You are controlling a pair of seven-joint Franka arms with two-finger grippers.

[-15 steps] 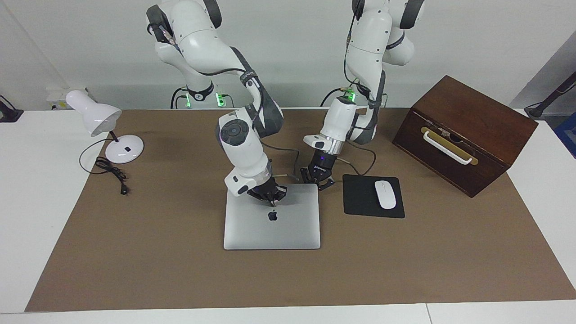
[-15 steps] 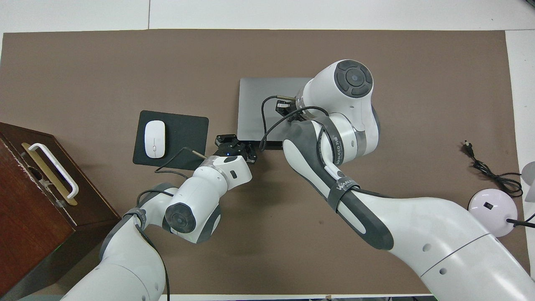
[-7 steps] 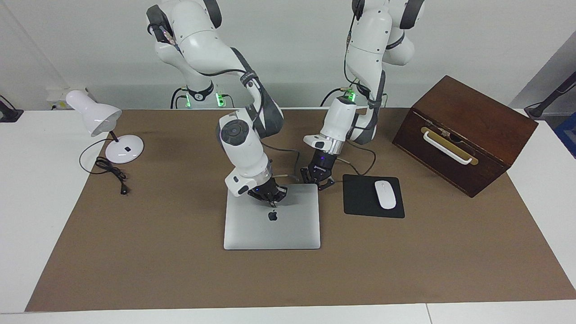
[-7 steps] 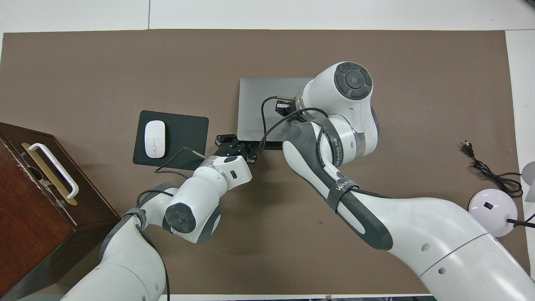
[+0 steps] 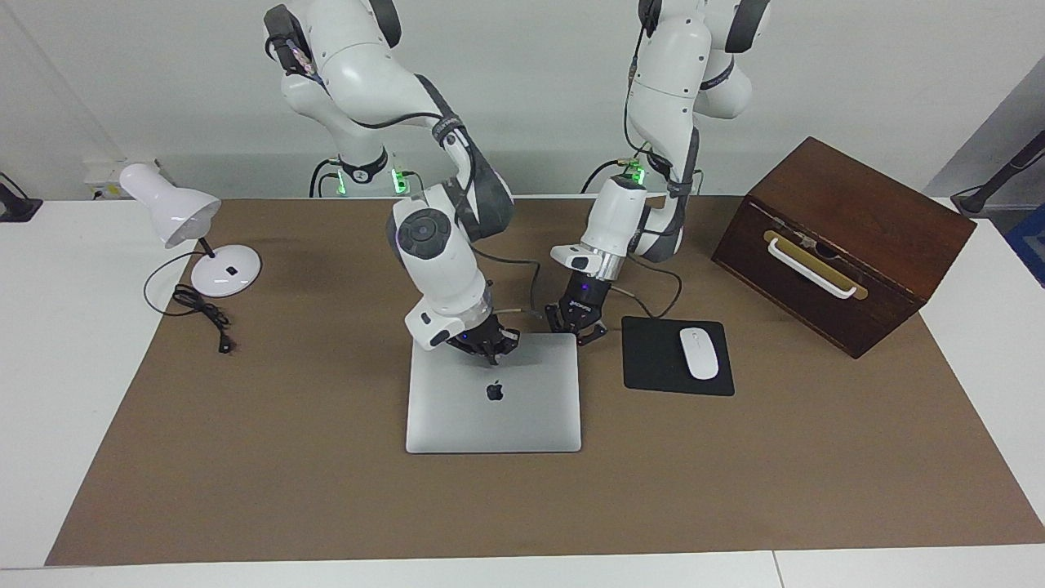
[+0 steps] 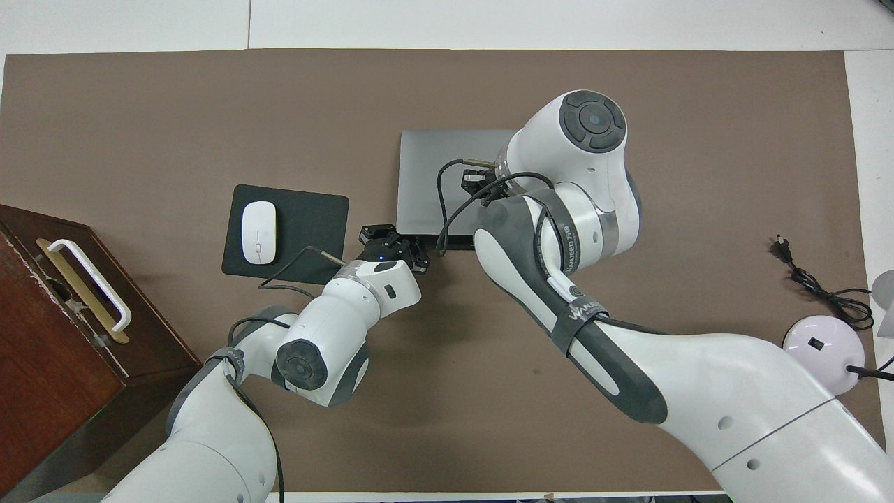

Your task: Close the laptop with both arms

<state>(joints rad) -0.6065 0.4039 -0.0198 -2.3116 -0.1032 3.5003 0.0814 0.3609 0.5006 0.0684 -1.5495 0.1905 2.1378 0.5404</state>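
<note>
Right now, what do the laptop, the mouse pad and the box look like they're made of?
Laptop: likely metal, matte silver-grey; even soft sheen, dark logo on the closed lid.
Mouse pad: probably fabric or rubber, flat matte black, no glare.
Box: wood, dark brown with a satin finish; faint grain shows. Its handle looks like white plastic or painted metal on a brass-coloured plate.

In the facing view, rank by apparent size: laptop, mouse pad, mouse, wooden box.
Largest to smallest as they look:
1. wooden box
2. laptop, closed flat; its footprint looks close to the box's, so the top two are unsure
3. mouse pad
4. mouse, on the pad
</note>
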